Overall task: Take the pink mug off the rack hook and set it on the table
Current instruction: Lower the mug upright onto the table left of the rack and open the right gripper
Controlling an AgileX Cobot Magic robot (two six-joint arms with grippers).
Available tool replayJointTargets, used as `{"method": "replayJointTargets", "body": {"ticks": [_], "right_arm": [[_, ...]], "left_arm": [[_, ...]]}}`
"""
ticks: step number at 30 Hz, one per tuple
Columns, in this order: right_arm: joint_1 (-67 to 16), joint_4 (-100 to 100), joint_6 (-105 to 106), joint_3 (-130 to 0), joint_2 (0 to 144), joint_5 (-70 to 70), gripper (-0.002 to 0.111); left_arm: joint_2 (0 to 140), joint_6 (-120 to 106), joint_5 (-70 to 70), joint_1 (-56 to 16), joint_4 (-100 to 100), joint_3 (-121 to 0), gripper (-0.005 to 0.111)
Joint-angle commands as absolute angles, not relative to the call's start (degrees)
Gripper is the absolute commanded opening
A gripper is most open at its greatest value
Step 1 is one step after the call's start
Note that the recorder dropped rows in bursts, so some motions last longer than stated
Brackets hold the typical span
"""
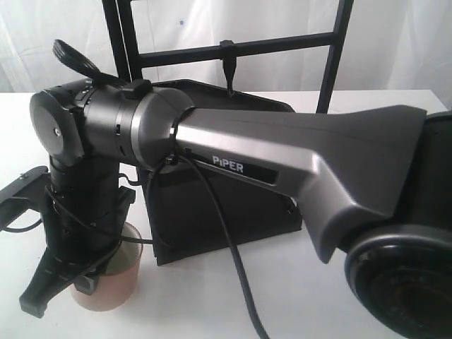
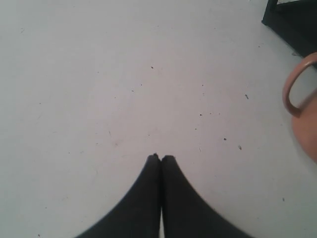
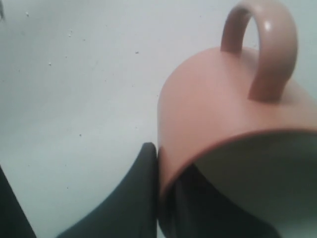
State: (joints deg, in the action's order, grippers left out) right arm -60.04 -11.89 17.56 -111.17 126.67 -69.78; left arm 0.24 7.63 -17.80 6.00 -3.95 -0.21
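The pink mug (image 1: 111,281) hangs low over the white table (image 1: 212,304) at the front left, in front of the black rack. My right gripper (image 1: 83,284) reaches across from the right and points down, shut on the mug's wall. In the right wrist view the pink mug (image 3: 218,99) is tilted with its loop handle (image 3: 267,44) up; one finger (image 3: 141,188) presses its outside and the other sits inside the rim, so the right gripper (image 3: 161,161) pinches the wall. Whether the mug touches the table I cannot tell. My left gripper (image 2: 160,158) is shut and empty above the table (image 2: 99,74), with the mug (image 2: 303,109) off to one side.
The black rack's base (image 1: 233,198) stands behind the mug, its frame (image 1: 233,48) and bare hook (image 1: 230,76) above. The right arm (image 1: 282,159) spans the scene, with a cable (image 1: 226,233) hanging from it. A black bracket (image 1: 18,198) sits at the far left.
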Motion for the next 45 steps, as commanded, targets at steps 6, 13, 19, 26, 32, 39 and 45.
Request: {"method": "replayJointTargets", "body": {"ticks": [6, 13, 19, 26, 32, 39, 45], "right_arm": [[-59.8, -12.0, 18.4, -111.5, 127.9, -69.3, 0.000], [-59.8, -12.0, 18.4, -111.5, 128.2, -69.3, 0.006], [-59.8, -12.0, 18.1, -111.5, 128.2, -69.3, 0.022], [-59.8, -11.8, 18.1, -111.5, 128.2, -69.3, 0.023], [-59.8, -9.8, 18.1, -113.6, 125.7, -70.0, 0.034], [-59.9, -10.4, 17.7, -114.8, 120.8, -70.0, 0.034], [-60.2, -10.7, 13.1, -114.5, 116.2, -70.0, 0.033]], "left_arm": [[0.0, 7.5, -18.7, 5.5, -3.4, 0.0, 0.000], [0.0, 7.5, -18.7, 5.5, -3.4, 0.0, 0.000], [0.0, 7.5, -18.7, 5.5, -3.4, 0.0, 0.000], [0.0, 7.5, -18.7, 5.5, -3.4, 0.0, 0.000], [0.0, 7.5, -18.7, 5.5, -3.4, 0.0, 0.000], [0.0, 7.5, -18.7, 5.5, -3.4, 0.0, 0.000], [0.0, 7.5, -18.7, 5.5, -3.4, 0.0, 0.000]]}}
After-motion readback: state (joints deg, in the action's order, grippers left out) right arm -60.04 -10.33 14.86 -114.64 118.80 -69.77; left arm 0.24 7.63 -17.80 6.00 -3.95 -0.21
